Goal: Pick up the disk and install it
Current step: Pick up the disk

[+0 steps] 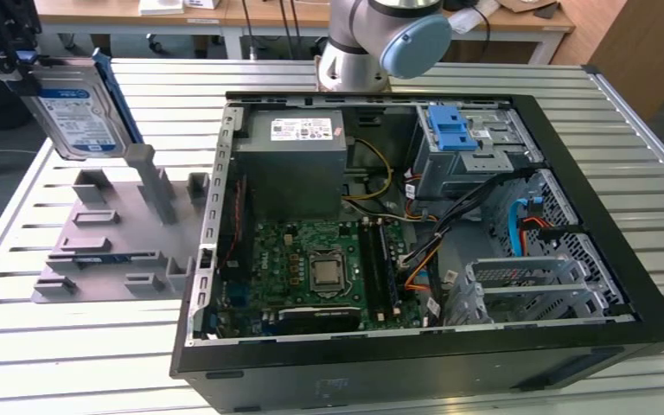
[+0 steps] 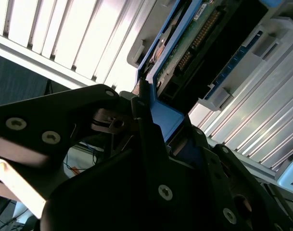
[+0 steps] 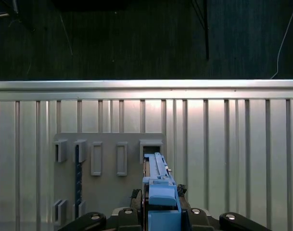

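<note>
Claw point(image 3: 159, 199) clamped on disk point(image 1: 79, 108) by its blue frame; disk held on edge in air, above grey holder point(image 1: 113, 233) on slatted surface point(image 1: 67, 346), at exterior view's left of open computer case point(image 1: 424, 367).

I have an open computer case point(image 1: 424, 370) lying on the slatted desk point(image 1: 79, 363) in the exterior view. Inside the case, the power supply point(image 1: 297, 164) sits at eleven o'clock. The motherboard point(image 1: 309, 259) is at seven o'clock, with its processor socket point(image 1: 328, 270) near mid-board. A drive cage point(image 1: 476, 156) with a blue latch point(image 1: 452, 130) is at one o'clock. Loose cables point(image 1: 424, 259) run between board and cage. At nine o'clock of the case, just beside it, a grey slotted fixture point(image 1: 107, 242) rests on the desk. The first wrist view shows the same fixture point(image 3: 108, 192) on the slats.
</note>
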`<state>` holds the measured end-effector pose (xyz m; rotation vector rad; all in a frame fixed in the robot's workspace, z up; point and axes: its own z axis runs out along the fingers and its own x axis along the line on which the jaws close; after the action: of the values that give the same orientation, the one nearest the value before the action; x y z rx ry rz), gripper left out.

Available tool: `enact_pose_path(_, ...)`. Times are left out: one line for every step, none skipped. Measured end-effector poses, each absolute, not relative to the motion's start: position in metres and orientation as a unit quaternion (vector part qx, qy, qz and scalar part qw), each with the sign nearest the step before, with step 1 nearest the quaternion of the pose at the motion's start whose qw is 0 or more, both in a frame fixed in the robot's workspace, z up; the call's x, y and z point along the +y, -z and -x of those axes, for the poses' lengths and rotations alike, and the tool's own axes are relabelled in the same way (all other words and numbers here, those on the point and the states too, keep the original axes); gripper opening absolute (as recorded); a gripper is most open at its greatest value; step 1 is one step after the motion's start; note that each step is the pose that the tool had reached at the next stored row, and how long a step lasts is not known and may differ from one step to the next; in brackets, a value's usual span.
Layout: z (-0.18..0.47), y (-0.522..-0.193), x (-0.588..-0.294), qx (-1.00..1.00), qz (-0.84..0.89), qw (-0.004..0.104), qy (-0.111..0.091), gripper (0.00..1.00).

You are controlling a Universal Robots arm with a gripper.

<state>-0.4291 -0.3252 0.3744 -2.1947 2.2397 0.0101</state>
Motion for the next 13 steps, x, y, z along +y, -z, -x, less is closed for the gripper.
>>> enact_pose_path(0.4292,-0.3753,-0.3252,0.714,0.7,0.003,-0.003,0.36)
enact_pose_path(0.4291,-0.3764,-0.3252,0.714,0.7,0.003,-0.003,0.36)
enact_pose_path(0.4292,-0.3774,-0.3252,0.714,0.7,0.003,-0.003,0.36)
enact_pose_path(0.4291,-0.3774,-0.3252,0.714,0.7,0.003,-0.003,0.36)
enact_pose_path(0.4291,-0.3774,-0.3252,0.714,0.7,0.003,-0.003,0.36)
enact_pose_path(0.4291,-0.3774,-0.3252,0.714,0.7,0.003,-0.003,0.36)
enact_pose_path(0.4292,-0.3776,-0.3252,0.714,0.7,0.003,-0.003,0.36)
enact_pose_path(0.4291,-0.3777,-0.3252,0.714,0.7,0.003,-0.003,0.36)
enact_pose_path(0.4291,-0.3781,-0.3252,0.714,0.7,0.003,-0.003,0.36)
enact_pose_path(0.4291,-0.3786,-0.3252,0.714,0.7,0.003,-0.003,0.36)
enact_pose_path(0.4292,-0.3786,-0.3252,0.714,0.7,0.003,-0.003,0.36)
enact_pose_path(0.4291,-0.3787,-0.3252,0.714,0.7,0.003,-0.003,0.36)
enact_pose_path(0.4291,-0.3787,-0.3252,0.714,0.7,0.003,-0.003,0.36)
